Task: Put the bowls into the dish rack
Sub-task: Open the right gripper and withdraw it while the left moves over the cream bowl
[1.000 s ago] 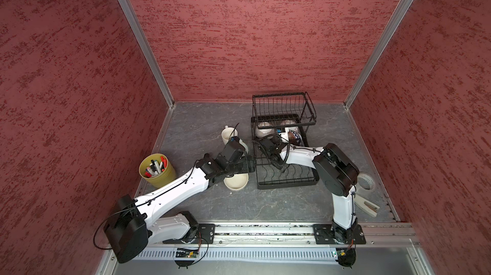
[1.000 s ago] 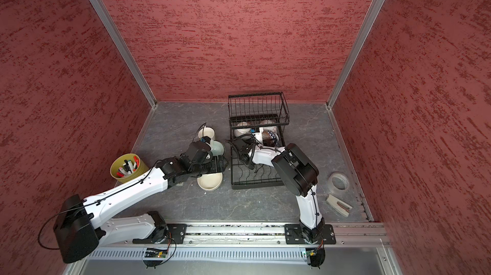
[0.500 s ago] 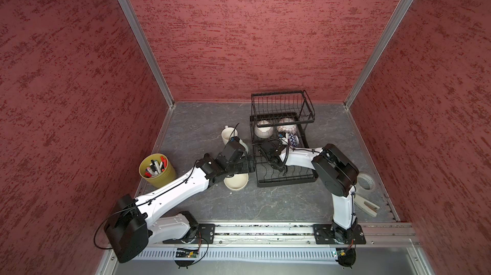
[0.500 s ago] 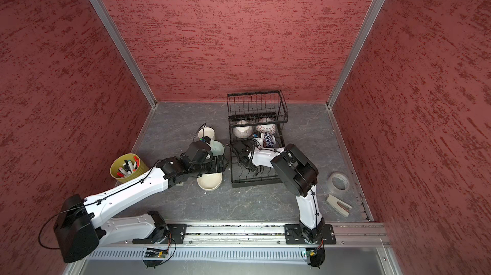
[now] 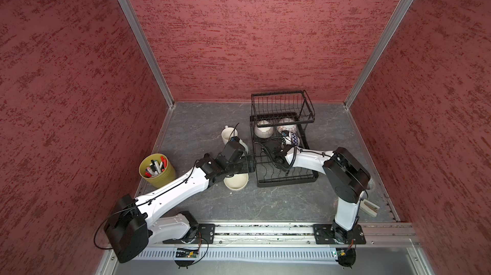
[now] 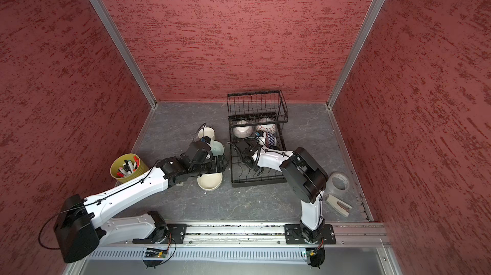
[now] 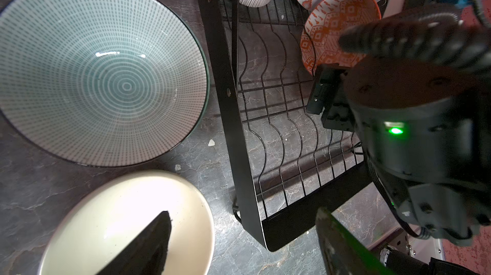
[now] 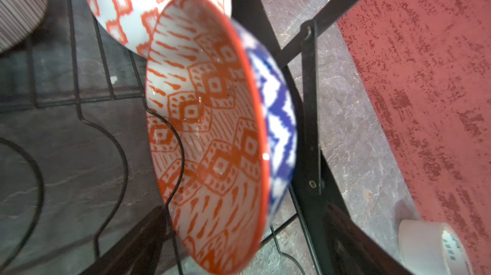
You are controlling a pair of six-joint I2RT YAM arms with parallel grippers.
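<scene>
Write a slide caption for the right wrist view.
Open right gripper flanks an orange-and-blue bowl standing on edge in the dish rack, beside an orange-diamond bowl.

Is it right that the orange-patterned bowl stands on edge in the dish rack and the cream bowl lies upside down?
No: the left wrist view shows the cream bowl lying right way up; the rest is right.

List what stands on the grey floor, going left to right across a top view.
marker pot → plain cream bowl → dish rack → tape roll
</scene>
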